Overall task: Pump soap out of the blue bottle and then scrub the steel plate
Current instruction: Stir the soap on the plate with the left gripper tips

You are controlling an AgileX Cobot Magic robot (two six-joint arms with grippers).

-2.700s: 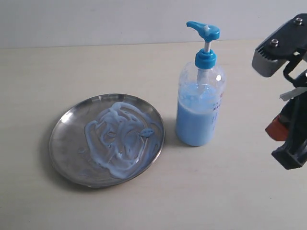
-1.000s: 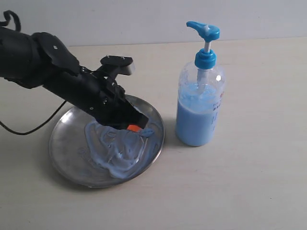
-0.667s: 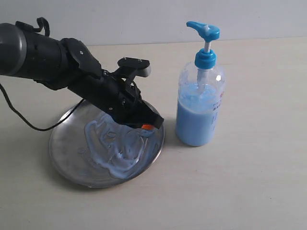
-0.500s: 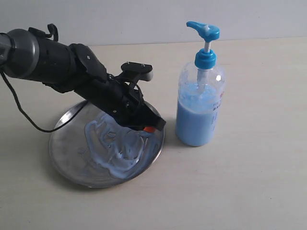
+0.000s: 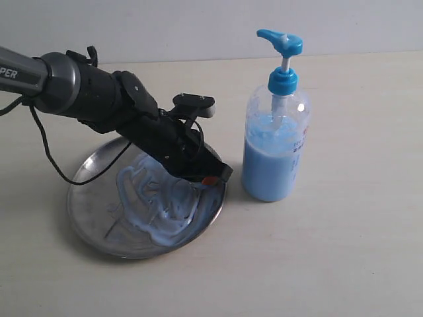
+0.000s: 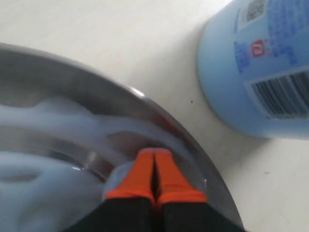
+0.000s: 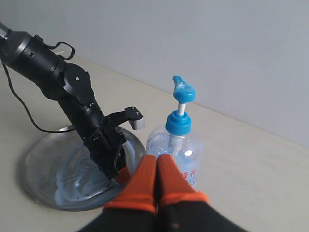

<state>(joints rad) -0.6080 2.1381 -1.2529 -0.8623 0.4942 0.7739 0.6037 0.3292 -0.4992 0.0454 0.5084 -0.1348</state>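
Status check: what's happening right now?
Left gripper shut, tips in the soap on the steel plate. Right gripper shut, held clear. Blue bottle upright beside plate.

Work surface: flat table (image 5: 350,264), pale beige, matte finish, faint grain. Occupies most of ext. view. Rear edge meets wall (image 5: 165,26) in a straight, near-horiz. line close to top of ext. view. Wall: plain, uniform light grey; reads a darker grey in rt wrist view. Lighting: soft, diffuse, approx. even across table; shadows on surface have blurred edges.
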